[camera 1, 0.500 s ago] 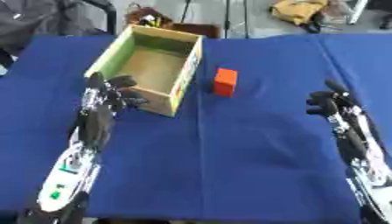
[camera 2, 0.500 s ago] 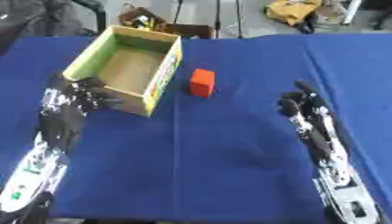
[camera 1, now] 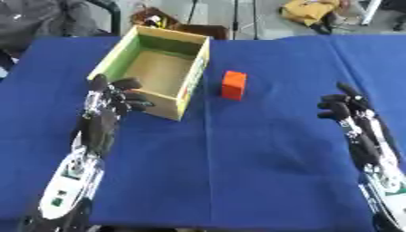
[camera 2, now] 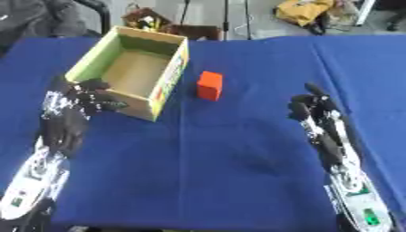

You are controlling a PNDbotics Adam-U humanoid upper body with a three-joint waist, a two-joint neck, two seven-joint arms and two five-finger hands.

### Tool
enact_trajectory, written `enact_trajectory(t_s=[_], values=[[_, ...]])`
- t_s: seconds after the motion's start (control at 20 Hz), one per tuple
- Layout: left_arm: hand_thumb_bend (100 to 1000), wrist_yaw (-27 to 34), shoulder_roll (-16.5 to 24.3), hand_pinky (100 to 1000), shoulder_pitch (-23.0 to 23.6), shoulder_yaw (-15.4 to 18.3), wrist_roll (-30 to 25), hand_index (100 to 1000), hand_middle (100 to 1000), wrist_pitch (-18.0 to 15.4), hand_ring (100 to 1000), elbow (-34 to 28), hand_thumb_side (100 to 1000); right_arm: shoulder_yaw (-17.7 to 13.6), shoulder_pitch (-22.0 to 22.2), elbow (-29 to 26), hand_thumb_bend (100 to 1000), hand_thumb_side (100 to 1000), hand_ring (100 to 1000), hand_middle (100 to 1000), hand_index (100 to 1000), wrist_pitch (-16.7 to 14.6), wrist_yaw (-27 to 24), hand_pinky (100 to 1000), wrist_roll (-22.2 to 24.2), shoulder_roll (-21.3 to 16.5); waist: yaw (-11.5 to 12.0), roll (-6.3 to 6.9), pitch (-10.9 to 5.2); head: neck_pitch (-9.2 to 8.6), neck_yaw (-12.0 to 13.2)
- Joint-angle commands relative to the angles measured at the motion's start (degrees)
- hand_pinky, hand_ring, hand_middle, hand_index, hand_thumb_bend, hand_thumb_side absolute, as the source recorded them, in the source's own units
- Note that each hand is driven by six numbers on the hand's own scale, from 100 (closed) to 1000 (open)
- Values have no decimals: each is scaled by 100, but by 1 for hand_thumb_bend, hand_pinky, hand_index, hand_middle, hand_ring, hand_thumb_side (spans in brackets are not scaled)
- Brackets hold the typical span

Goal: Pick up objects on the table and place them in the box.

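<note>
An orange block stands on the blue table just right of an open cardboard box, which looks empty inside. My left hand hovers at the box's near left corner, fingers relaxed and holding nothing. My right hand is out at the right side of the table, well right of and nearer than the block, fingers loosely bent and empty.
The blue cloth covers the whole table. Beyond the far edge lie a dark bag, a yellow bundle and stand legs on the floor.
None of the things has moved; both hands hold about the same places.
</note>
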Motion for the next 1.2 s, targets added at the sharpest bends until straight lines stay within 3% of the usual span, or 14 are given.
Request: enact_trajectory(t_s=[0.05,0.3,0.55,0.9,1.2], values=[[416,28,60,638,-55,-21,-23,792,714,-1,681,-123,1000,-20,-52,-141,534,623,721,681,937,-8,-40,665,17,-107,7,-11,-72,-6,11],[415,30,67,638,-63,-24,-26,792,715,-1,683,-127,1000,17,-119,-138,523,625,722,679,936,42,-5,663,38,-219,-1,-17,-70,-21,5],[415,29,77,638,-57,-55,-56,792,715,8,684,-131,1000,148,-449,-100,536,626,723,678,935,237,118,662,158,-661,47,-44,-111,-19,-35],[414,59,65,638,-47,-129,-123,792,716,30,685,-144,1000,322,-1322,361,558,626,732,687,931,468,381,666,449,-1310,224,-54,-161,-28,-122],[416,81,40,638,-36,-195,-192,793,716,48,686,-138,1000,408,-2143,1103,580,624,736,694,931,762,872,671,817,-1339,394,-64,-188,-87,-230]])
